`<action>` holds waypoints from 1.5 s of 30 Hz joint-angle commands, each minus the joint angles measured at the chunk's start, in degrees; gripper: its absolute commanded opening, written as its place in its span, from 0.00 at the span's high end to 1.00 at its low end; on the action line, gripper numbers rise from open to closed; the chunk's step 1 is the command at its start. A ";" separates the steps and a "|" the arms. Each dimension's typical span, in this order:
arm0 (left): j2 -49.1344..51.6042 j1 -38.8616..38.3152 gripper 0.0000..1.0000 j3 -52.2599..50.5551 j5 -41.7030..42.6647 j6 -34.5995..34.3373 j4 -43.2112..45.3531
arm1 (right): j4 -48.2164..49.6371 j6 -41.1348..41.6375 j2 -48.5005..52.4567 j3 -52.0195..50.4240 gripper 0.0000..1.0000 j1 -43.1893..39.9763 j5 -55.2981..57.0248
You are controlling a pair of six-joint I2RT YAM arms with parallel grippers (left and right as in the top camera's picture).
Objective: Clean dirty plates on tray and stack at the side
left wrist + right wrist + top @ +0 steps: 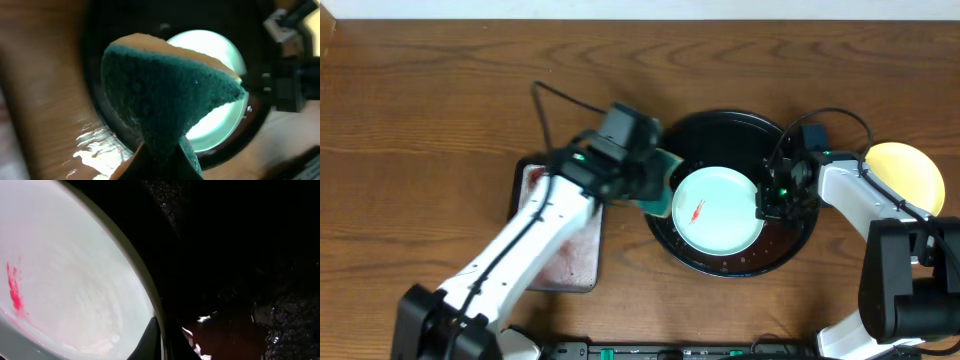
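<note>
Green sponge: pinched tight in left gripper, at 9 o'clock rim of black tray. Right gripper: clamped on mint plate at its 3 o'clock edge. Plate lies inside tray, red smear near centre. Yellow plate: on table, 3 o'clock beyond tray.

Green scouring sponge fills left wrist view, hiding left half of pale mint round plate. White rectangular tray partly under left arm. Yellow round plate partly behind right arm.
</note>
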 commanded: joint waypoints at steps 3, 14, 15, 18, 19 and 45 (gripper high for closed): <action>8.00 -6.67 0.93 -0.02 0.66 -8.85 6.51 | 0.09 -0.04 1.40 0.07 0.99 0.11 4.24; 27.52 -14.08 0.93 0.00 7.21 -20.76 23.23 | -1.31 0.50 1.40 0.07 0.99 0.17 5.64; 28.63 -13.70 0.93 0.00 6.36 -20.76 22.77 | -1.40 0.50 1.40 0.07 0.99 0.17 5.66; 29.79 -12.26 0.93 0.00 -0.68 -19.96 18.38 | -1.55 0.50 1.40 0.07 0.99 0.17 5.66; 29.77 -11.76 0.93 0.02 -3.96 -19.12 16.39 | -1.64 0.48 1.40 0.07 0.99 0.17 5.64; 29.16 -12.04 0.92 4.74 5.84 -27.43 22.58 | -2.49 -1.73 1.40 0.07 0.99 1.14 8.02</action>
